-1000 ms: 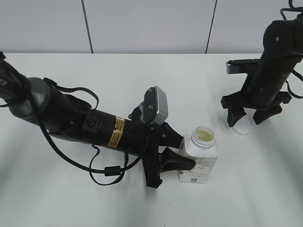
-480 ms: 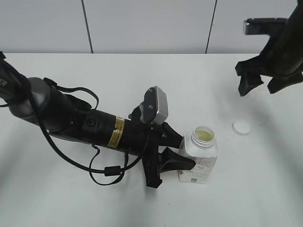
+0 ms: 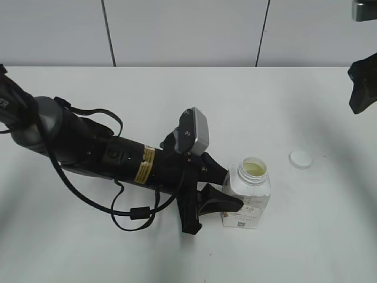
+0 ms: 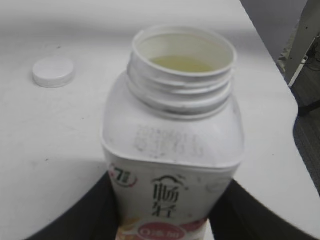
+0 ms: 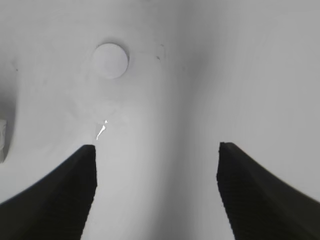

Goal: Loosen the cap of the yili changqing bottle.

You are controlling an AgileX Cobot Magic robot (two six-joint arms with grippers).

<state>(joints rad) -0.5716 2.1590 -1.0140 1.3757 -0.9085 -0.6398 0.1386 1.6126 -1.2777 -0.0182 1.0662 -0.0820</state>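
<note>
Exterior: left gripper [image 3: 227, 190] clamps the yili changqing bottle [image 3: 247, 194], upright and uncapped, toward the table's [image 3: 177, 94] front edge; the cap [image 3: 300, 158] lies apart, toward the right edge.
Left wrist: pale liquid inside, apparently.
Right wrist: right gripper [image 5: 156, 175] spread wide, holding nothing.

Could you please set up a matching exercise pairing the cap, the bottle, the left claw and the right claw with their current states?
Things:
1. cap
2. bottle
3. left claw
4. right claw

States:
A. open and holding nothing, above the table
B. lying alone on the table
C. shut on the bottle's body
D. standing upright with its neck open

Pairs: 1-B, 2-D, 3-C, 4-A
</note>
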